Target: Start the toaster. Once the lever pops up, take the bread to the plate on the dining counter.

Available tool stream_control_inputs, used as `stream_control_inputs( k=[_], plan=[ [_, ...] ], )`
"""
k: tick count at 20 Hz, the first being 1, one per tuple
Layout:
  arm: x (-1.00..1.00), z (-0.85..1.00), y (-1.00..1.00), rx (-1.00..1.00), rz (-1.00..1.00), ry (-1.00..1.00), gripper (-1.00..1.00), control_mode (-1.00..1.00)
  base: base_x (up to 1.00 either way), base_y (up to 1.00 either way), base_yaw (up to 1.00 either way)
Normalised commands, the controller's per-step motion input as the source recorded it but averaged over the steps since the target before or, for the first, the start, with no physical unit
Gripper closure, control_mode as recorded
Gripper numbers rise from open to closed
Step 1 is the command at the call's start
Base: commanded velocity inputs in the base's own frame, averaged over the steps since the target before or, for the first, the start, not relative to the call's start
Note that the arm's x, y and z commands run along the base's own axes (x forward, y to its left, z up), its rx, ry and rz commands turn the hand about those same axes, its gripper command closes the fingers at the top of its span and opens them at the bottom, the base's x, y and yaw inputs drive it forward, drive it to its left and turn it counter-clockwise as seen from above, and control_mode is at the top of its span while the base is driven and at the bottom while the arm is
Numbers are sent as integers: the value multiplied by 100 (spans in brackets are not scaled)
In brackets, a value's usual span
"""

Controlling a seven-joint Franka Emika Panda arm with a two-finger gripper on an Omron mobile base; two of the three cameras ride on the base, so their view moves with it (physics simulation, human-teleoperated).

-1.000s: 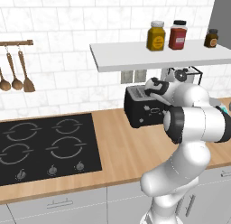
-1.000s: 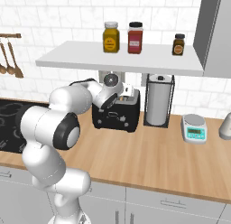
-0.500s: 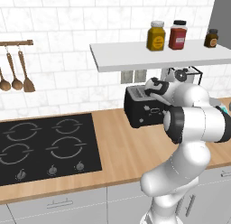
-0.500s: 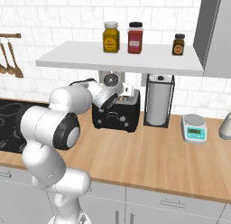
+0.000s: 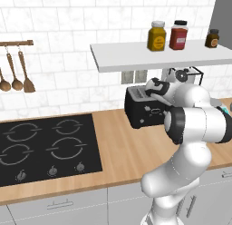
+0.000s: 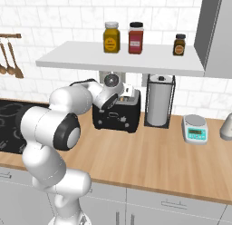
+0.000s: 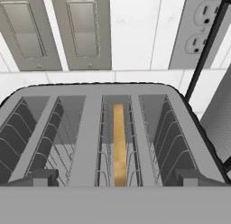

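Bread (image 7: 118, 144): edge-up in a middle slot of the toaster, directly below my gripper (image 7: 115, 178), whose jaws stand wide, holding nothing. Wire slot guides flank the slice. Paper towel holder (image 6: 159, 100) just beside the toaster; spice jars (image 6: 112, 37) on the shelf (image 6: 118, 61) above.

glossy white rounded arm (image 5: 199, 124) with dark joint bands.

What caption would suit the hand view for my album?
Looking down into the toaster, bread standing in one slot.
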Motion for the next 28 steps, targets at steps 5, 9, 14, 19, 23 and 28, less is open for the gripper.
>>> stream_control_inputs(
  k=[5,9,14,19,23,28],
  plan=[
    [0,0,0,0,0,0,-100,-100,0,0,0],
    [0,0,0,0,0,0,-100,-100,0,0,0],
    [0,0,0,0,0,0,-100,-100,0,0,0],
    [0,0,0,0,0,0,-100,-100,0,0,0],
    [0,0,0,0,0,0,-100,-100,0,0,0],
    [0,0,0,0,0,0,-100,-100,0,0,0]
  ],
)
